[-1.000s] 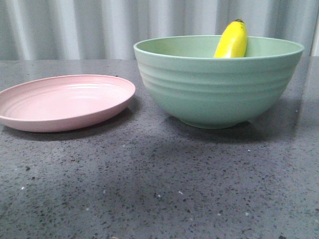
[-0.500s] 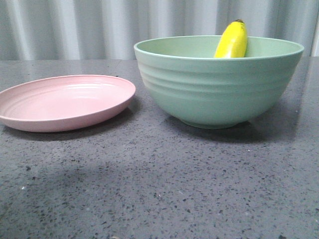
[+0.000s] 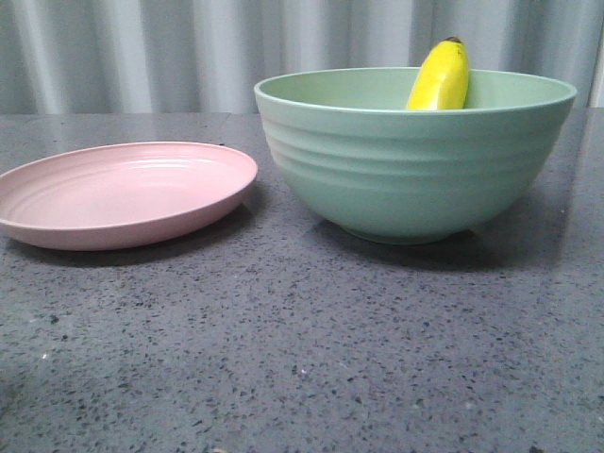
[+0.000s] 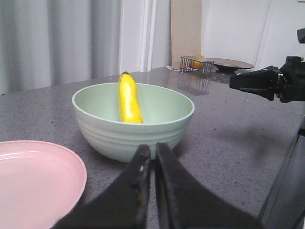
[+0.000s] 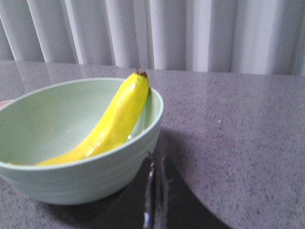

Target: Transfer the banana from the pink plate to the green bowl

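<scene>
The yellow banana (image 3: 441,77) leans inside the green bowl (image 3: 415,170), its dark tip poking above the far rim. The pink plate (image 3: 123,193) lies empty to the bowl's left. No gripper shows in the front view. In the left wrist view my left gripper (image 4: 151,151) is shut and empty, low over the table just short of the bowl (image 4: 133,133), with the banana (image 4: 128,98) and the plate (image 4: 33,181) in sight. In the right wrist view my right gripper (image 5: 156,160) is shut and empty beside the bowl's wall (image 5: 95,176); the banana (image 5: 114,124) rests along its inside.
The grey speckled table (image 3: 302,359) runs to a pleated curtain behind. In the left wrist view the black right arm (image 4: 267,83) hangs over the table, and a wire rack (image 4: 193,63) and a dark dish (image 4: 228,63) stand at the far end.
A shadow on the front of the table has drifted left and gone out of the front view. The banana, bowl and plate have not moved.
</scene>
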`<state>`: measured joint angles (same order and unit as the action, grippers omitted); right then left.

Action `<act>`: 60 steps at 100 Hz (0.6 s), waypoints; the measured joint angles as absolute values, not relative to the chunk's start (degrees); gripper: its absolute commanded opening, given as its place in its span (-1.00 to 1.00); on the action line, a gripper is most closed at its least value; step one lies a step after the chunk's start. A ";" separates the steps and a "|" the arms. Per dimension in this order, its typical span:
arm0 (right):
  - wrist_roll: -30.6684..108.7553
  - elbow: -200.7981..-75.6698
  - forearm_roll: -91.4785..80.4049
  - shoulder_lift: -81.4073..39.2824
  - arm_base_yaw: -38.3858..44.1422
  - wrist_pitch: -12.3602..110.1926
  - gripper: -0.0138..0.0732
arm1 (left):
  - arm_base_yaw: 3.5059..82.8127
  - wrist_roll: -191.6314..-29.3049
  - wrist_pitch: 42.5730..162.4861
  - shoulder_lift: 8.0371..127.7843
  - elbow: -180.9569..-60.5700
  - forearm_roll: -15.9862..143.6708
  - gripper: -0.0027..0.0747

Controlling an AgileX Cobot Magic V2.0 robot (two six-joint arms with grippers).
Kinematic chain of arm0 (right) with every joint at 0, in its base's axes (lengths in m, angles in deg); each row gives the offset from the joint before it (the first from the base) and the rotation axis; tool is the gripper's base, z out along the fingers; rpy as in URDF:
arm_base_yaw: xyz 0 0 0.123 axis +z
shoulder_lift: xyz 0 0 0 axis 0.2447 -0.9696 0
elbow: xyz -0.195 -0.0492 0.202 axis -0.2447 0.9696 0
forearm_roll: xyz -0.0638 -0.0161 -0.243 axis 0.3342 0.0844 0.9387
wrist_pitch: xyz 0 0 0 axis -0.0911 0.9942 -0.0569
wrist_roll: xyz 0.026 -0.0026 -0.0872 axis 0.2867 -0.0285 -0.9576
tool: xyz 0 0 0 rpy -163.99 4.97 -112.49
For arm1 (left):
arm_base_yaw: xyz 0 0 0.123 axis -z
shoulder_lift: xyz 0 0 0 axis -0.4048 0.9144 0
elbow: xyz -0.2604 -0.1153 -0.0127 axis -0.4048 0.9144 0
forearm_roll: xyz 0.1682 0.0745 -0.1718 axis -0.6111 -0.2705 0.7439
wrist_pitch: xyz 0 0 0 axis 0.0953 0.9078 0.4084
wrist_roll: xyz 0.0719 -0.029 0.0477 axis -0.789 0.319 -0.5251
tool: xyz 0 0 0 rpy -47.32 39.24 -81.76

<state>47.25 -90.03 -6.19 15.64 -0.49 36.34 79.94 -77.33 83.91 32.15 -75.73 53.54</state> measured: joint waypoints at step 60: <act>47.25 -88.63 -6.19 15.64 -0.49 36.34 -0.85 | 79.94 -77.33 80.21 31.91 -71.84 53.44 -0.98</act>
<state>47.25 -88.63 -6.19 15.64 -0.49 36.34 79.94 -77.33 80.21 31.91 -71.84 53.44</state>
